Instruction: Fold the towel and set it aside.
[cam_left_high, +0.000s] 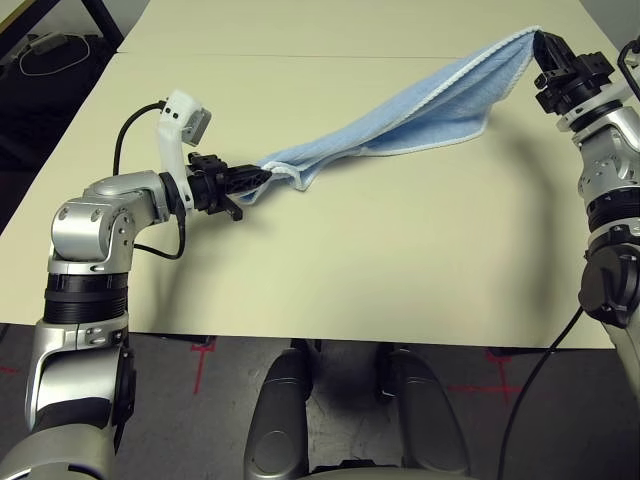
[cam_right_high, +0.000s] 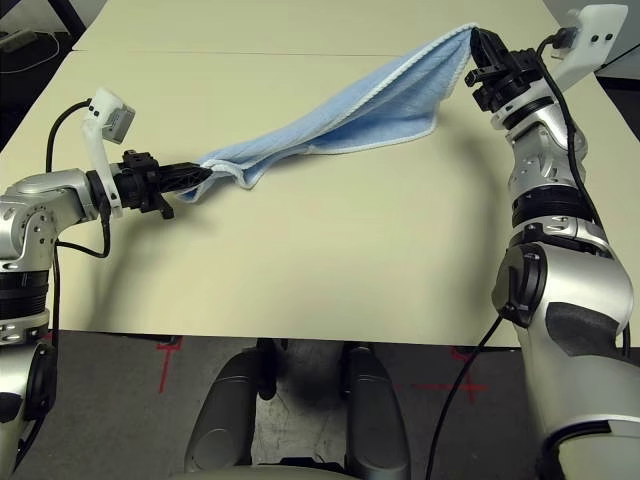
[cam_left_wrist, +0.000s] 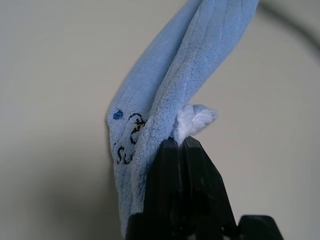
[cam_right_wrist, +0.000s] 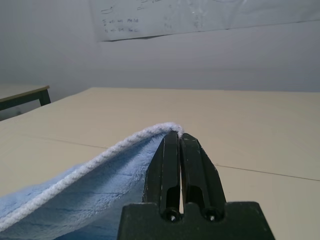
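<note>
Overhead, the towel (cam_left_high: 400, 115), a small light-blue terry cloth with white stitched edging, hangs stretched between the two arms above the beige table (cam_left_high: 400, 270), gathered into a long drooping band. Its long axis runs diagonally, from a low end near the robot's left side to a high end farther back on its right, and the slack middle sags toward the tabletop; whether it brushes the surface cannot be told. The left gripper (cam_left_high: 262, 175) pinches the low corner, its black fingers (cam_left_wrist: 175, 170) pressed close together on the bunched cloth, where a dark embroidered mark (cam_left_wrist: 129, 135) shows just beside the grip. The right gripper (cam_left_high: 541, 42) clamps the high corner, fingers tight together with the white edging (cam_right_wrist: 100, 155) trailing away from their tips. Both corners sit right at the fingertips, so neither arm has to reach for the cloth; the towel lies mostly between them, with part of its low end hanging back past the left fingertips. Judging from this spread, the fold is not yet made: the coming move likely turns on bringing the two held ends together or lowering the band flat onto the table, and the higher right end has the longer way down. Beyond the table's left edge, a dark floor with a coiled white cable (cam_left_high: 50, 50) is visible.
</note>
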